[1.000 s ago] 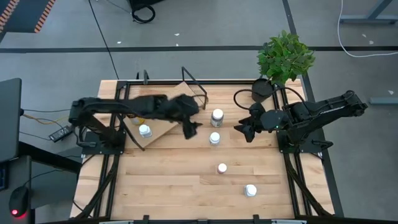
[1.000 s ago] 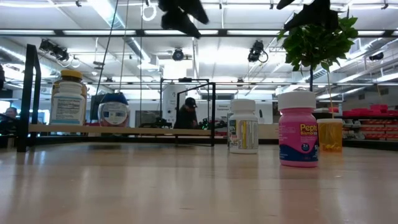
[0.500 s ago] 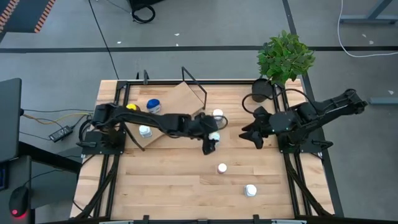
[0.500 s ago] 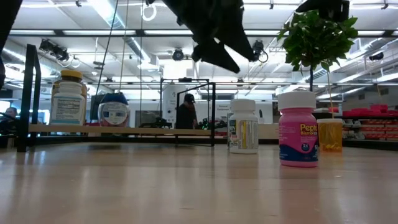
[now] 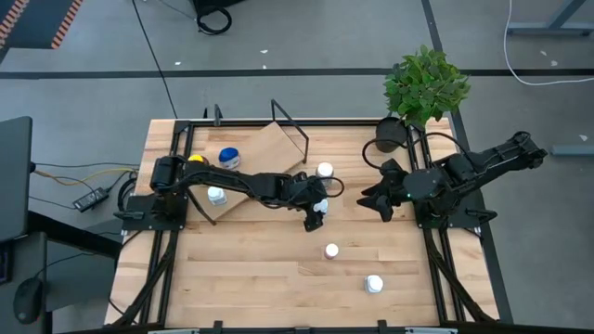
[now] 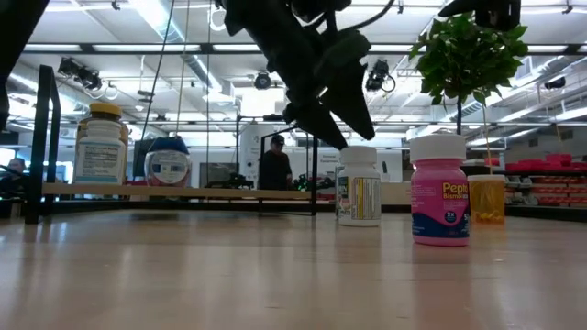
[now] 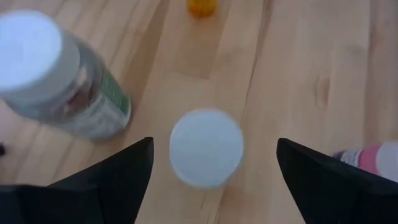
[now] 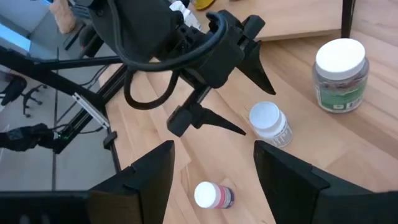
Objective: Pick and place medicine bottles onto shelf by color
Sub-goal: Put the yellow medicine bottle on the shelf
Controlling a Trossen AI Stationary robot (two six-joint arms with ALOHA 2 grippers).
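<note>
My left gripper [image 7: 211, 180] [image 5: 314, 211] is open and points down over a white-capped bottle [image 7: 206, 148] [image 8: 268, 122] that stands on the table. One finger stands on each side of its cap, apart from it. In the low view the fingers [image 6: 341, 137] hang just above that bottle [image 6: 359, 186]. The shelf [image 5: 252, 165] lies at the far left with a blue bottle [image 5: 228, 156], a yellow-capped one [image 5: 197, 160] and a white-capped one [image 5: 216, 195] on it. My right gripper [image 5: 371, 197] waits open at the table's right.
A green-labelled white-capped bottle [image 7: 62, 81] [image 5: 325, 171] stands just beyond the left gripper. A pink bottle [image 6: 440, 202] [image 5: 331, 250] stands nearer, an orange one [image 6: 486, 197] farther right. Another white-capped bottle [image 5: 374, 284] sits near the front edge. A potted plant [image 5: 425, 85] fills the far right corner.
My left arm has reached from over the shelf toward the table's right and near side, and has come down until its fingers flank the white-capped bottle's top. My right gripper has drawn back slightly toward the right edge. No bottle has moved.
</note>
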